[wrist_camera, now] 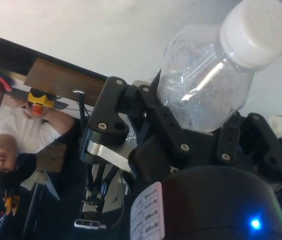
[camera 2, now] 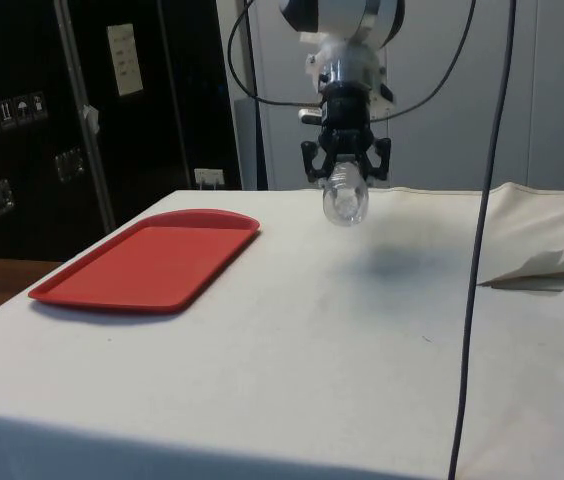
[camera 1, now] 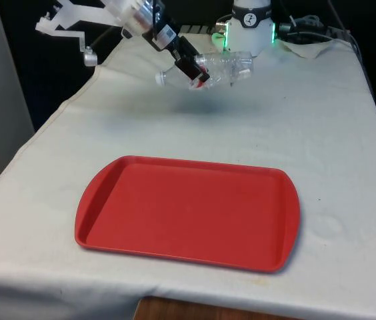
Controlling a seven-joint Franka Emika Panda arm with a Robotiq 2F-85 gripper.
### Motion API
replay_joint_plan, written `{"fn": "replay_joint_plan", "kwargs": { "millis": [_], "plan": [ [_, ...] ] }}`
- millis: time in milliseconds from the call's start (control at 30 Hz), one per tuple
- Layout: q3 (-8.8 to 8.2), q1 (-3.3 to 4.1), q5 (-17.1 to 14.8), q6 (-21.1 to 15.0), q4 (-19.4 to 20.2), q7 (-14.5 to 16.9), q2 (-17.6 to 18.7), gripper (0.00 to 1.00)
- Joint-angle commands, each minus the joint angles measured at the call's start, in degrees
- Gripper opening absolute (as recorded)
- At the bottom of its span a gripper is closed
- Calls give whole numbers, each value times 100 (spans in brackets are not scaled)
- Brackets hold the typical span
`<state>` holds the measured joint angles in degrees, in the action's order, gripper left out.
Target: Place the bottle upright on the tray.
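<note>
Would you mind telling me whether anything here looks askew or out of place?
Only the bottle: the tool grips it lying sideways in the air above the cloth, cap toward the front view's left, well short of the red tray.

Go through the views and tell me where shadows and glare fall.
Front view: the clear plastic bottle with a white cap, held off the cloth by the black gripper, casts a soft shadow on the white tablecloth beneath. Side view: the same faint shadow lies on the cloth below and to the right of the bottle. Wrist view: bright streaks glare on the bottle's body.
</note>
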<state>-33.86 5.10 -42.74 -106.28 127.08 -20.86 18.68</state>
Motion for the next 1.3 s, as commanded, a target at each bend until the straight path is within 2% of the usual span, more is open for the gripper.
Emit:
{"fn": "replay_joint_plan", "kwargs": {
  "millis": [0,133,167,200,367,400,433,667,700,933,1000,1233,1267],
  "plan": [
    [-11,11,34,34,-17,-57,-46,33],
    [-52,23,115,149,-63,-160,-189,33],
    [-23,6,34,109,-63,-69,-103,33],
    [-57,29,132,172,-74,-178,-218,33],
    [-57,17,223,258,-97,-292,-372,33],
    [-46,6,178,235,-92,-235,-338,33],
    [-63,17,258,292,-109,-338,-435,33],
    [-80,11,361,441,-172,-493,-653,33],
    [-63,0,309,413,-166,-435,-619,33],
    [-80,11,453,602,-286,-665,-825,33],
    [-69,0,418,607,-298,-630,-814,33],
    [-80,11,544,688,-441,-802,-837,33],
    [-69,0,487,670,-413,-733,-831,33]
  ]
}}
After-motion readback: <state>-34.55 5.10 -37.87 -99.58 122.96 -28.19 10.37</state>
